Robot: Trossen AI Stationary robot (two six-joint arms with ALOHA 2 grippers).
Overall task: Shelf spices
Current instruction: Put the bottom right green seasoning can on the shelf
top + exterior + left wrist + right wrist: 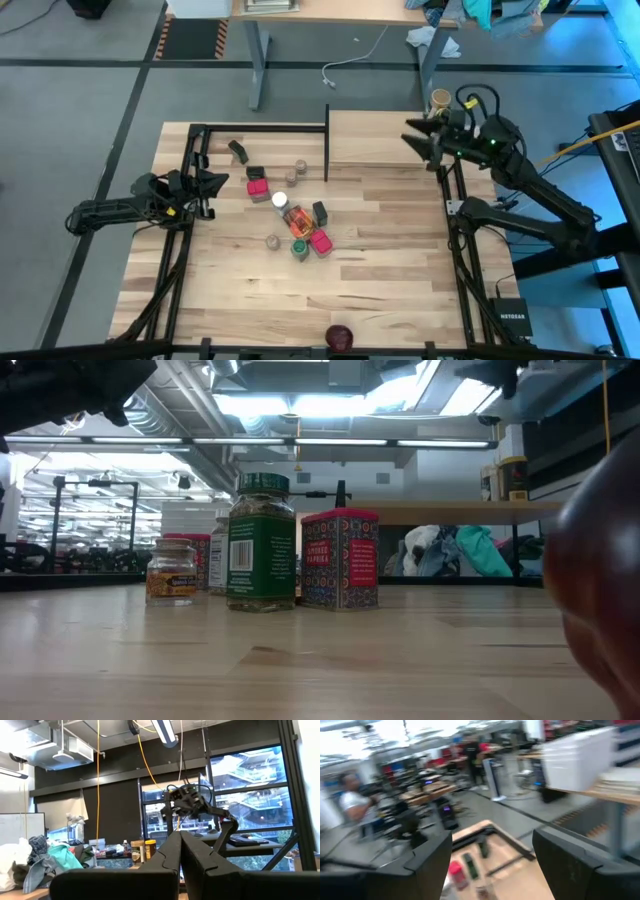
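Observation:
Several spices stand in a cluster mid-table: pink-red boxes (258, 186) (320, 240), a white-capped bottle (280, 200), an orange-red packet (297, 218), a green-lidded jar (260, 545) and dark and tan-lidded jars (238, 152). The shelf (385, 138), a light-wood board on black posts, stands at the far right, and two jars sit on its far right corner. My right gripper (412, 136) hovers open above the shelf's right end, holding nothing (492, 865). My left gripper (215, 183) waits shut at the table's left (180, 855).
A black metal frame (260, 128) runs along the table's far left edge and down both sides. A dark red round object (340, 337) sits at the near edge. Bare tabletop (390, 240) lies between the spices and the right side.

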